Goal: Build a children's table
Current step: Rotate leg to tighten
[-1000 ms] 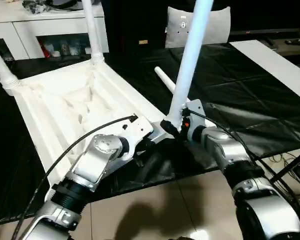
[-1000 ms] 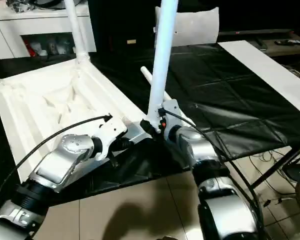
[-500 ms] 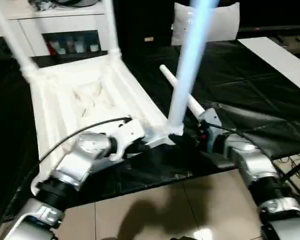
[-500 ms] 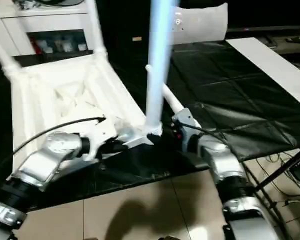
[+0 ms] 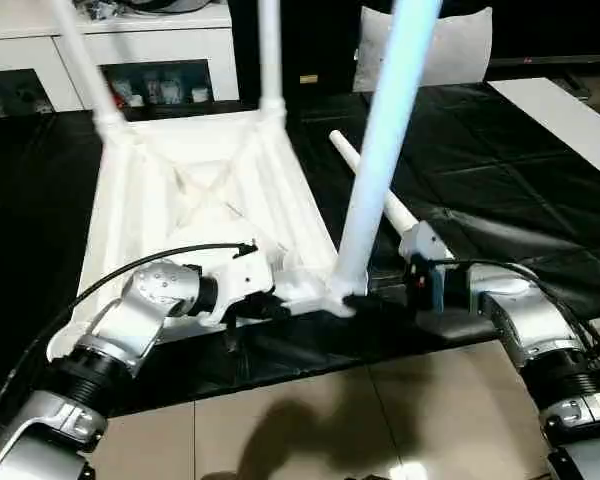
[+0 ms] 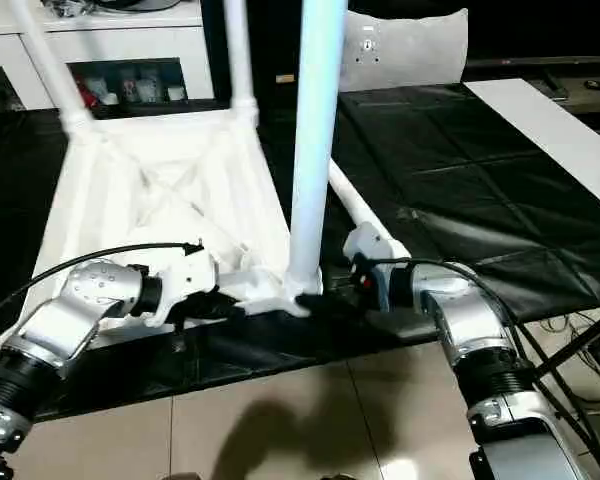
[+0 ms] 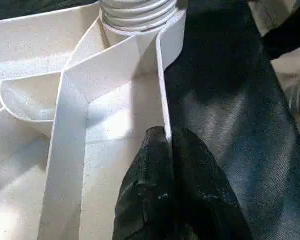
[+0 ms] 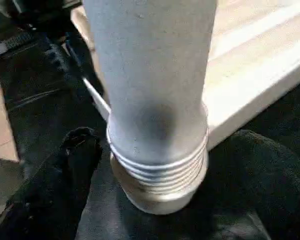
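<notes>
Left tool (image 7: pixel 169 145) pinches tabletop rim (image 7: pixel 162 85); right tool (image 8: pixel 160 165) gapes around leg (image 8: pixel 155 100).

The three upright legs (image 5: pixel 380 150) run out of the frame's top edge, their upper ends unseen. Shelf items (image 5: pixel 150 90) at upper left are too small to identify. The loose leg's (image 5: pixel 375 190) near end hides behind an arm.
</notes>
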Tool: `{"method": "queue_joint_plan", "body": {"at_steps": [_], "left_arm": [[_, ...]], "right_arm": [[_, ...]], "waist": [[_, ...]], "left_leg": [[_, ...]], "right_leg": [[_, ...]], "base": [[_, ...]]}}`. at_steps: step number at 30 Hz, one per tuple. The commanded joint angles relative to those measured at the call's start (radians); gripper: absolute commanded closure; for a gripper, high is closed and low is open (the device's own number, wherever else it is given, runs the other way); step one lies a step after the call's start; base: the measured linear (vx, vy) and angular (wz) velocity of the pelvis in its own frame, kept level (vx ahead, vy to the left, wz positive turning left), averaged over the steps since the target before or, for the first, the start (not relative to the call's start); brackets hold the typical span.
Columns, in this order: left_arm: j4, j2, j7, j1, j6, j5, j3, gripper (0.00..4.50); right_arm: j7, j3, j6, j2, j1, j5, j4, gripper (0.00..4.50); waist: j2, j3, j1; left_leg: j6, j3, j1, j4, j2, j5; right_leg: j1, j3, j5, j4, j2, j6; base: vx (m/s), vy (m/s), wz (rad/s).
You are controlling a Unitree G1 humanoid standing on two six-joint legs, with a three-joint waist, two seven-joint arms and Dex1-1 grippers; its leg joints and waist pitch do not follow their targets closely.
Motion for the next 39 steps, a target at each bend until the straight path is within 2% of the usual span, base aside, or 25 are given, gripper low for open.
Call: {"method": "queue_joint_plan", "body": {"at_steps": [1,8,10,13,16,24,25,27,28,30,31,32,33,34,35,36,37,38,39], "left_arm": [[-0.015,-0.001,-0.049,-0.009,-0.028,0.012,-0.06,4.5],[-0.003,-0.008,-0.065,-0.011,-0.043,0.021,-0.065,4.5],[0.001,-0.008,-0.069,-0.012,-0.045,0.023,-0.063,4.5],[0.008,-0.008,-0.072,-0.015,-0.047,0.024,-0.064,4.5],[0.015,-0.007,-0.077,-0.018,-0.048,0.024,-0.068,4.5],[0.006,-0.013,-0.078,-0.006,-0.02,0.009,-0.06,4.5],[-0.01,-0.026,-0.047,0.003,0.026,0.002,-0.045,4.5],[-0.026,-0.047,0.001,0.01,0.087,-0.005,-0.024,4.5],[-0.031,-0.06,0.029,0.011,0.111,-0.006,-0.013,4.5],[-0.034,-0.068,0.047,0.012,0.125,-0.006,-0.007,4.5],[-0.045,-0.13,0.164,0.012,0.215,-0.01,0.034,4.5],[-0.051,-0.178,0.246,0.008,0.276,-0.013,0.062,4.5],[-0.052,-0.193,0.268,0.006,0.292,-0.013,0.069,4.5],[-0.054,-0.215,0.299,0.002,0.316,-0.014,0.078,4.5],[-0.056,-0.244,0.337,-0.006,0.343,-0.012,0.085,4.5],[-0.059,-0.262,0.356,-0.01,0.357,-0.01,0.089,4.5],[-0.072,-0.31,0.407,-0.022,0.396,-0.005,0.096,4.5],[-0.072,-0.312,0.409,-0.022,0.397,-0.005,0.096,4.5],[-0.076,-0.322,0.417,-0.024,0.405,-0.004,0.097,4.5]], "right_arm": [[0.02,0.006,0.006,-0.005,-0.018,0.011,0.002,0.29],[0.054,0.012,0.004,0.006,-0.02,0.014,0.018,0.88],[0.056,0.012,0.004,0.011,-0.02,0.013,0.021,1.2],[0.067,0.009,0.016,0.019,-0.021,0.02,0.029,1.28],[0.077,0.01,0.027,0.025,-0.019,0.024,0.035,1.61],[0.095,0.003,0.063,0.042,0.016,0.05,0.012,1.75],[0.068,0.008,0.088,0.057,0.032,0.047,-0.01,1.75],[0.016,0.015,0.111,0.079,0.045,0.038,-0.027,1.76],[-0.018,0.016,0.121,0.093,0.047,0.031,-0.028,1.76],[-0.039,0.015,0.128,0.102,0.048,0.027,-0.028,1.76],[-0.211,-0.007,0.138,0.171,0.026,-0.008,0.026,1.76],[-0.322,-0.026,0.136,0.218,0.002,-0.025,0.077,1.76],[-0.353,-0.034,0.136,0.231,-0.007,-0.028,0.094,1.76],[-0.399,-0.048,0.137,0.249,-0.023,-0.03,0.122,1.76],[-0.459,-0.066,0.137,0.269,-0.047,-0.031,0.162,1.76],[-0.493,-0.076,0.143,0.278,-0.061,-0.033,0.18,1.76],[-0.579,-0.094,0.153,0.3,-0.094,-0.045,0.224,1.76],[-0.581,-0.094,0.154,0.3,-0.095,-0.046,0.225,1.76],[-0.593,-0.093,0.153,0.302,-0.099,-0.051,0.23,1.76]], "waist": [[-0.003,-0.066,-0.002],[-0.001,-0.068,0.004],[0.001,-0.07,0.007],[0.003,-0.07,0.01],[0.005,-0.071,0.011],[0.004,-0.071,0.012],[0.001,-0.072,0.012],[0.002,-0.07,0.011],[0.003,-0.067,0.009],[0.004,-0.061,0.005],[0.004,-0.057,0.0],[0.004,-0.047,-0.009],[0.004,-0.047,-0.016],[-0.001,-0.048,-0.024],[0.0,-0.049,-0.028],[-0.002,-0.05,-0.041],[-0.001,-0.051,-0.046],[-0.002,-0.051,-0.049],[-0.004,-0.052,-0.05]], "left_leg": [[0.12,0.006,-0.017,-0.061,0.039,0.018],[0.114,0.006,-0.017,-0.058,0.039,0.024],[0.113,0.006,-0.016,-0.058,0.039,0.029],[0.111,0.005,-0.017,-0.057,0.039,0.03],[0.11,0.006,-0.016,-0.056,0.039,0.031],[0.1,0.005,-0.016,-0.056,0.039,0.024],[0.102,0.007,-0.017,-0.056,0.039,0.027],[0.097,0.006,-0.016,-0.058,0.042,0.029],[0.092,0.006,-0.017,-0.059,0.039,0.019],[0.071,0.007,-0.014,-0.064,0.037,-0.047],[0.052,0.008,-0.011,-0.068,0.035,-0.09],[0.025,0.008,-0.005,-0.072,0.032,-0.14],[0.01,0.006,-0.005,-0.073,0.03,-0.16],[0.0,0.0,-0.014,-0.074,0.022,-0.17],[0.003,0.0,-0.011,-0.073,0.02,-0.174],[0.018,0.0,-0.007,-0.071,0.019,-0.177],[0.02,0.002,-0.008,-0.07,0.02,-0.176],[0.028,0.002,-0.004,-0.069,0.018,-0.179],[0.033,0.003,-0.004,-0.067,0.016,-0.174]], "right_leg": [[0.074,0.069,-0.106,-0.057,-0.071,-0.227],[0.075,0.068,-0.098,-0.054,-0.07,-0.228],[0.075,0.068,-0.087,-0.052,-0.07,-0.231],[0.076,0.068,-0.076,-0.051,-0.069,-0.234],[0.076,0.067,-0.069,-0.051,-0.068,-0.236],[0.077,0.067,-0.072,-0.049,-0.068,-0.234],[0.077,0.068,-0.066,-0.049,-0.068,-0.234],[0.077,0.069,-0.072,-0.049,-0.07,-0.236],[0.076,0.069,-0.095,-0.053,-0.069,-0.23],[0.075,0.067,-0.198,-0.069,-0.07,-0.205],[0.074,0.067,-0.28,-0.078,-0.07,-0.178],[0.067,0.062,-0.395,-0.093,-0.069,-0.143],[0.07,0.058,-0.453,-0.097,-0.071,-0.125],[0.081,0.05,-0.533,-0.107,-0.071,-0.071],[0.077,0.05,-0.548,-0.112,-0.071,-0.059],[0.069,0.05,-0.546,-0.119,-0.068,-0.054],[0.069,0.052,-0.532,-0.116,-0.067,-0.062],[0.064,0.05,-0.526,-0.12,-0.063,-0.067],[0.064,0.05,-0.52,-0.119,-0.063,-0.068]], "base": [[0.0,0.0,0.0],[0.0,0.0,0.0],[0.0,0.0,0.0],[0.0,0.0,0.0],[0.0,0.0,0.0],[0.0,0.0,0.0],[0.0,0.0,0.0],[0.0,0.0,0.0],[0.0,0.0,0.0],[0.0,0.0,0.0],[0.0,0.0,0.0],[-0.072,-0.003,-0.06],[-0.055,-0.002,-0.05],[-0.062,0.007,-0.13],[0.0,0.0,0.0],[0.0,0.0,0.0],[0.0,0.0,0.0],[0.0,0.0,0.0],[0.0,0.0,0.0]]}}
